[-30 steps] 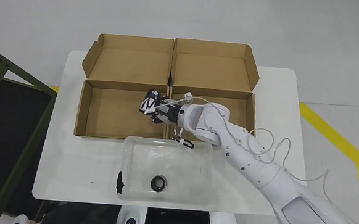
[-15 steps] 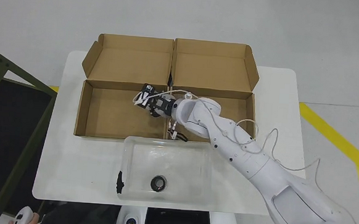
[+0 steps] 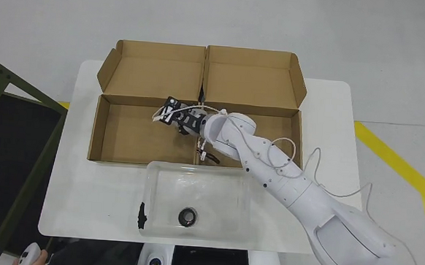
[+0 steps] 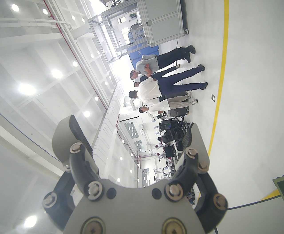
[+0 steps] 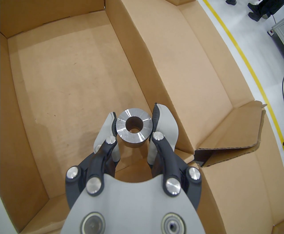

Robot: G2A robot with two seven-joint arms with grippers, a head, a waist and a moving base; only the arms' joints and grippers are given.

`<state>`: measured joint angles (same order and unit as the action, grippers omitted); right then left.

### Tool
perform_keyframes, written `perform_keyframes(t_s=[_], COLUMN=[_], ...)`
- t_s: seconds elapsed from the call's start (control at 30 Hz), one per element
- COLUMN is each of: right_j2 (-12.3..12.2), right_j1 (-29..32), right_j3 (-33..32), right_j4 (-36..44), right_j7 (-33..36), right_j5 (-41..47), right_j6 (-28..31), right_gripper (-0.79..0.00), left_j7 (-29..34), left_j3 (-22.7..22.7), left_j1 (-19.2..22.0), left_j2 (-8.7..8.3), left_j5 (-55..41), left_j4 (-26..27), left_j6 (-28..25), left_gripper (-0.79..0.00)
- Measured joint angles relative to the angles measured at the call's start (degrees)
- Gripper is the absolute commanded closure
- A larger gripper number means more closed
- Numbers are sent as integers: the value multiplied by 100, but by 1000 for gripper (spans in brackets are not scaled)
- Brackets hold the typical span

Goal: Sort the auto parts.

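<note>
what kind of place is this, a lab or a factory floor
Probably a factory or robot test hall: yellow floor line, a metal ring held over cardboard boxes, a machine enclosure across the open floor.

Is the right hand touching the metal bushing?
Touching. The right wrist view shows the right hand clamped on the metal bushing, fingers against both sides.

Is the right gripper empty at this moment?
No, the right gripper is shut on a metal bushing, holding it over a cardboard box.
</note>
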<state>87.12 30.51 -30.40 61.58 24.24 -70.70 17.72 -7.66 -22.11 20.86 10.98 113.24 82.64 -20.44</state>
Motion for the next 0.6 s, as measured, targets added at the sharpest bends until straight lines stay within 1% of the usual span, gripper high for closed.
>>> perform_keyframes(t_s=[0.37, 0.47, 0.6], right_j2=[133, 144, 122], right_j1=[23, 39, 76], right_j3=[11, -34, -116], right_j4=[-120, -36, 298], right_j7=[126, 159, 201], right_j5=[-312, -394, -580], right_j6=[2, 19, 129], right_gripper=[-320, -336, -363], left_j7=[0, 0, 0], left_j3=[0, 0, 0], left_j1=[0, 0, 0], left_j2=[0, 0, 0], left_j5=[0, 0, 0], left_j4=[0, 0, 0], left_j6=[0, 0, 0], left_gripper=[-785, -785, -785])
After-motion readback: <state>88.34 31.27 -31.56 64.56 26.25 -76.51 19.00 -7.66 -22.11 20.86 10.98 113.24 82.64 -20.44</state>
